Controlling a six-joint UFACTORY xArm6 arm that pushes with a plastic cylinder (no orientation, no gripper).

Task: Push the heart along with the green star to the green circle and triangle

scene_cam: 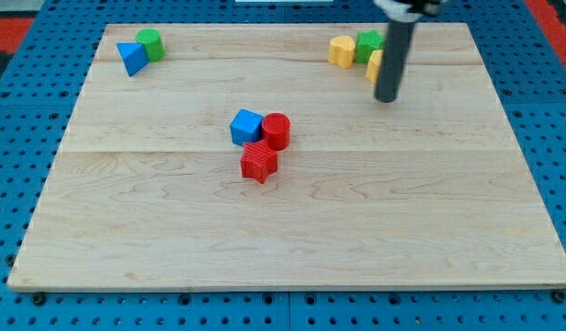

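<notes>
A yellow heart [341, 51] lies near the view's top right, touching a green star [369, 45] on its right. Another yellow block [375, 66] sits just below the star, partly hidden by my rod. My tip [387, 98] rests on the board just below and right of these blocks. A green circle [151, 43] and a blue triangle [131, 59] sit together at the view's top left.
A blue cube [246, 126], a red cylinder [277, 131] and a red star [258, 162] cluster at the board's middle. The wooden board [292, 230] lies on a blue pegboard table.
</notes>
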